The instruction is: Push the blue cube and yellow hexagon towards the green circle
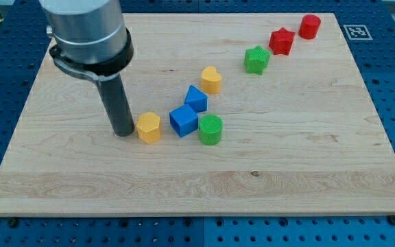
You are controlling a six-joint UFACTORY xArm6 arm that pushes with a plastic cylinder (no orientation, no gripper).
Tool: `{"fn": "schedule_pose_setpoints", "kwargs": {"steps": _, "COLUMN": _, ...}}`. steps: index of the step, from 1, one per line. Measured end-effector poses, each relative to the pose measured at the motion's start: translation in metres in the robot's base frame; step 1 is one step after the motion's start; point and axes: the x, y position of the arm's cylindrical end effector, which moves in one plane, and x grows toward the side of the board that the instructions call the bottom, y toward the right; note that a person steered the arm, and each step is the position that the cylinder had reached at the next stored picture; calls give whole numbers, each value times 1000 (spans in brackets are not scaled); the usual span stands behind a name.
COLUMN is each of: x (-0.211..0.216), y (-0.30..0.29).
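Observation:
My tip (pixel 123 132) rests on the board just left of the yellow hexagon (pixel 149 127), touching or nearly touching it. The blue cube (pixel 183 121) sits right of the hexagon with a small gap. The green circle (pixel 210 130) stands right of the blue cube, touching it or nearly so. A second blue block (pixel 196 99) lies just above the cube.
A yellow heart-shaped block (pixel 211 79) lies above the blue blocks. A green star (pixel 256 60), a red star (pixel 281 41) and a red cylinder (pixel 310 26) run toward the view's top right. The wooden board (pixel 286 171) sits on a blue perforated table.

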Motion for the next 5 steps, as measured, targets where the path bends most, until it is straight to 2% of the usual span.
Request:
{"fn": "schedule_pose_setpoints", "kwargs": {"steps": 1, "x": 1, "y": 20}}
{"fn": "schedule_pose_setpoints", "kwargs": {"steps": 3, "x": 1, "y": 5}}
{"fn": "schedule_pose_setpoints", "kwargs": {"steps": 4, "x": 20, "y": 1}}
{"fn": "schedule_pose_setpoints", "kwargs": {"steps": 5, "x": 56, "y": 10}}
